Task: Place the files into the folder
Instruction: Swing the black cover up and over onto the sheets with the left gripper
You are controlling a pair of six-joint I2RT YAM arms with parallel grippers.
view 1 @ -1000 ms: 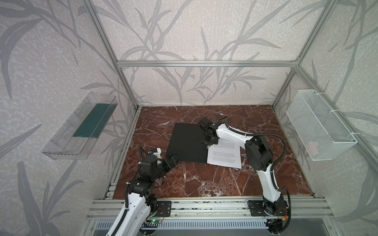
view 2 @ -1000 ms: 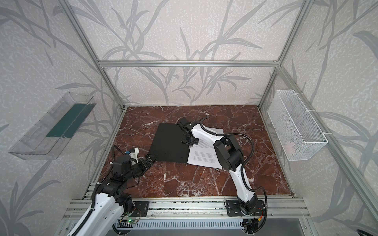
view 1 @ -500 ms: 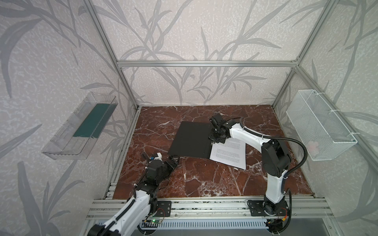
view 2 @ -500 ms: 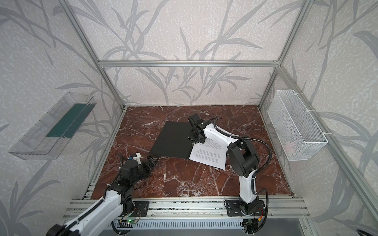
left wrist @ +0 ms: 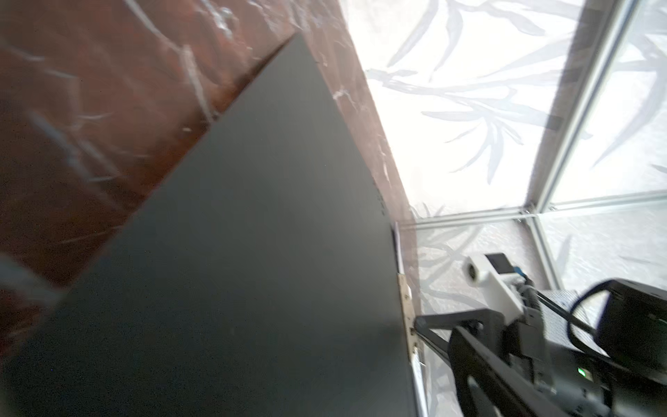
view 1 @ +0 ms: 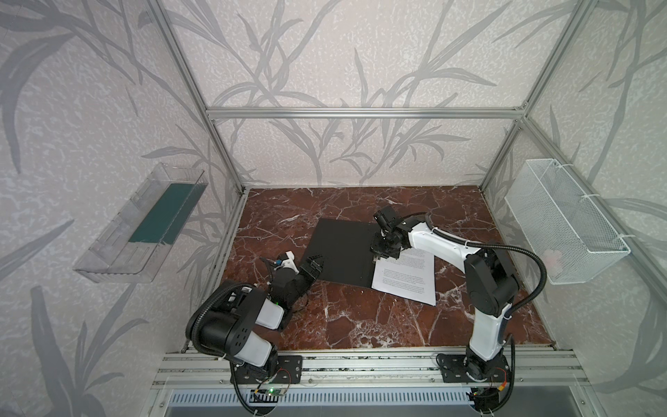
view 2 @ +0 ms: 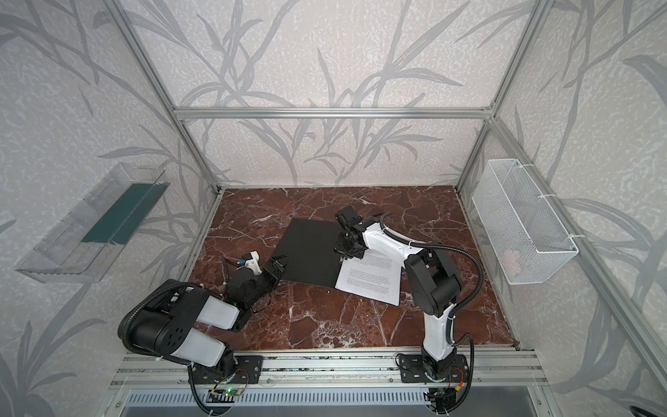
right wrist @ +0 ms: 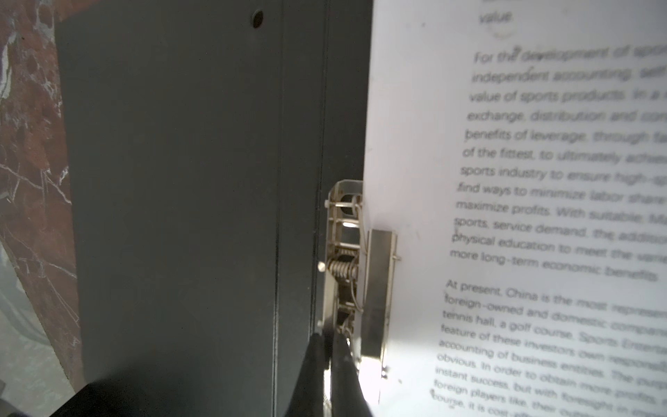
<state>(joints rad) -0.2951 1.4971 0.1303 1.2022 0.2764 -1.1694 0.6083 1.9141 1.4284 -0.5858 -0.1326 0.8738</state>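
We see the folder (view 1: 343, 252) lying open on the red marble table (view 1: 361, 325), a little behind the table's middle, its black inside facing up. The files (view 1: 404, 278) lie as a white printed stack on the folder's right half, just beside the spine. They are turned slightly askew, but their near corner stays on the black cover.

In the right wrist view the flat metal bar of the spine clip (right wrist: 377, 289) lies over the margin of the files (right wrist: 541, 216), with the black cover (right wrist: 180, 180) on its other side.

The right pincer (view 1: 379, 255) points down at the spine, about halfway along it, and its jaws are narrowed to almost nothing. Its fingertips (right wrist: 344, 364) seem to pinch a thin metal strip at the clip's base, though that close view is too blurred for us to be sure.

The left pincer (view 1: 313, 267) sits low at the folder's near left corner with its jaws spread wide, and we see nothing between them. In the left wrist view the black cover (left wrist: 252, 270) fills about a third of the frame.

A clear tray (view 1: 144, 231) hangs on the left wall and a white wire basket (view 1: 566, 224) on the right wall, both well apart from the folder.
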